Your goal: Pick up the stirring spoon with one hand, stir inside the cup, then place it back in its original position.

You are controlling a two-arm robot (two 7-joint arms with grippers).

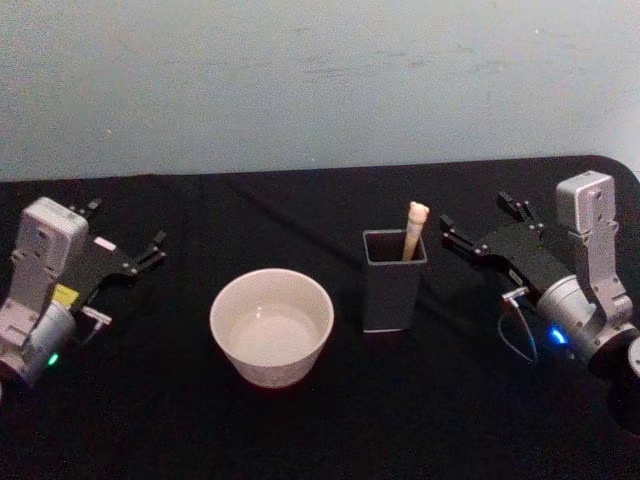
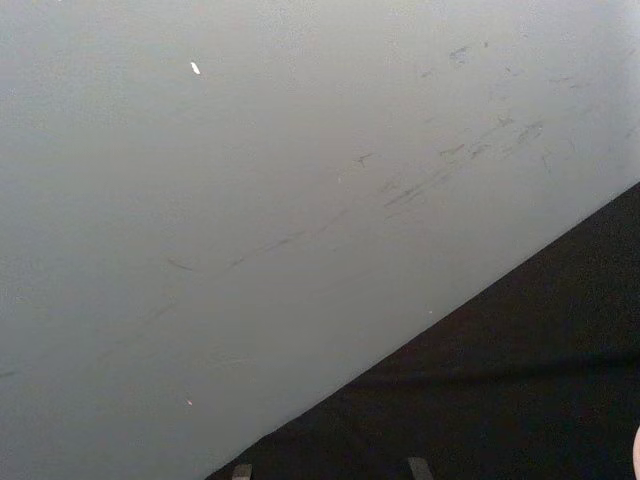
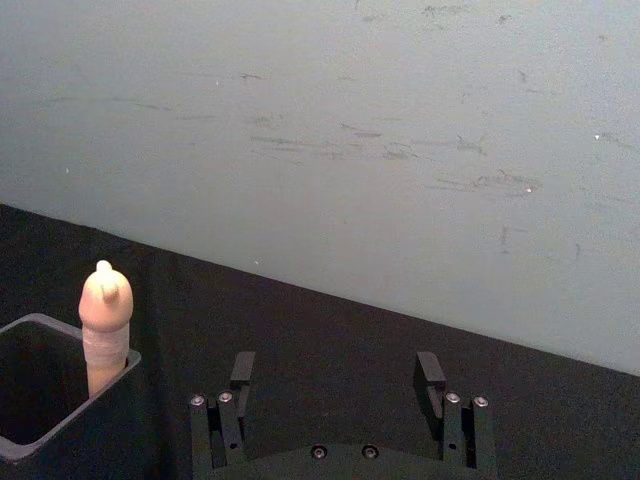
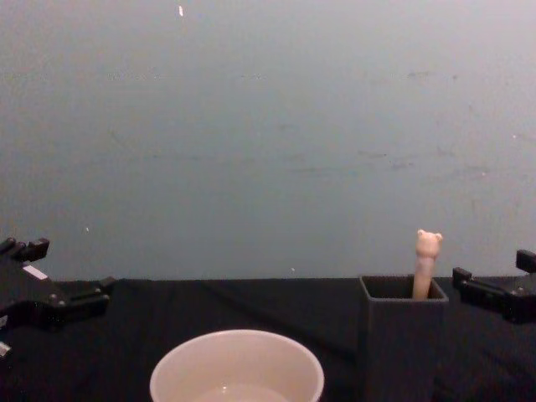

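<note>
Stirring spoon (image 1: 416, 228) stands in grey square holder (image 1: 393, 287), frame centre-right; cup (image 1: 271, 325) lower centre. Right gripper (image 1: 482, 232) at right edge, jaws wide open, empty. Left gripper (image 1: 125, 252) at left edge, open, empty.

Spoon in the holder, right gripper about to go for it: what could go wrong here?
1. The stirring spoon leans in a corner of the narrow dark grey holder; the open right gripper may clip the rim and tip the holder.
2. Little of the handle is exposed, so the grasp may slip.
3. The cup stands close beside the holder; a swing could knock it.
</note>
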